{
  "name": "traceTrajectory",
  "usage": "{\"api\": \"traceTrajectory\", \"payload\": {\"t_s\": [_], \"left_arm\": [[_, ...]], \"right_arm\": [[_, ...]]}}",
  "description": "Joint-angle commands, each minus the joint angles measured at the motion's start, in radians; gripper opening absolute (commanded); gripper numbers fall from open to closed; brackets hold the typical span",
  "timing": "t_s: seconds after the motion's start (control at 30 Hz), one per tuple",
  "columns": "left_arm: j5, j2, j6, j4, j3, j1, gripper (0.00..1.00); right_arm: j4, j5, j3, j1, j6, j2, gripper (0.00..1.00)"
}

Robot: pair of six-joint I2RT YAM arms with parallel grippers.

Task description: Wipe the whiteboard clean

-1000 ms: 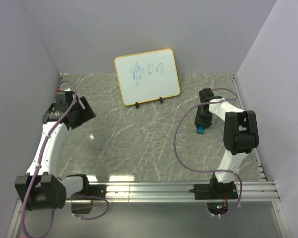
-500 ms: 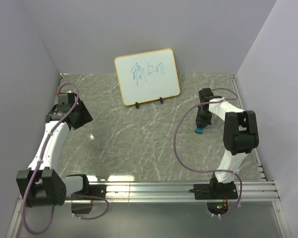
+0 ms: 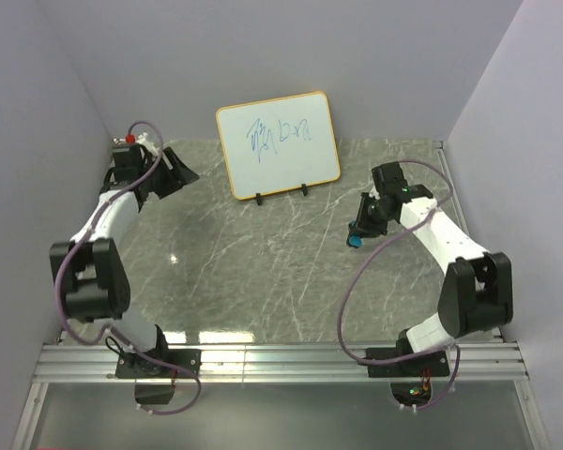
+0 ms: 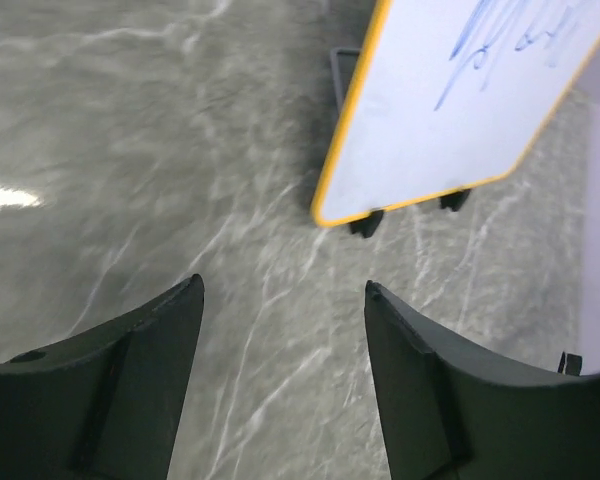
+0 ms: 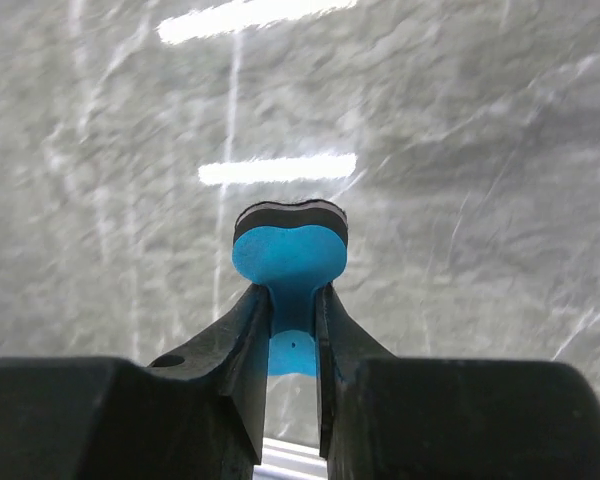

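Whiteboard (image 3: pixel 278 142) at the far middle of the table (image 3: pixel 263 272), propped on two black feet (image 3: pixel 305 190) and leaning back; long axis across the table (landscape), right end a little farther back; written face toward the arms, blue scribble (image 3: pixel 280 134) unwiped; left gripper (image 4: pixel 285 290) near the board's left edge, aimed at its lower corner, fingers spread, nothing between them; right gripper (image 5: pixel 292 300) well to the right, pinched on the narrow stem of a blue eraser (image 5: pixel 290 250), dark felt edge foremost.
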Motion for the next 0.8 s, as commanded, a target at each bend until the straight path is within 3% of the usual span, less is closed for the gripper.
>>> {"api": "traceTrajectory", "payload": {"t_s": [0.0, 0.2, 0.6, 0.77], "left_arm": [[0.207, 0.135, -0.033, 0.214, 0.088, 0.001, 0.70], [0.366, 0.344, -0.122, 0.437, 0.223, -0.005, 0.74], [0.458, 0.701, -0.239, 0.518, 0.550, -0.048, 0.74], [0.477, 0.789, -0.218, 0.459, 0.687, -0.100, 0.73]], "right_arm": [[-0.040, -0.052, -0.018, 0.001, 0.022, -0.073, 0.00], [-0.087, -0.026, -0.024, 0.001, 0.014, -0.137, 0.00], [-0.073, -0.026, -0.034, 0.001, 0.049, -0.108, 0.00], [-0.080, -0.015, -0.023, 0.000, 0.043, -0.088, 0.00]]}}
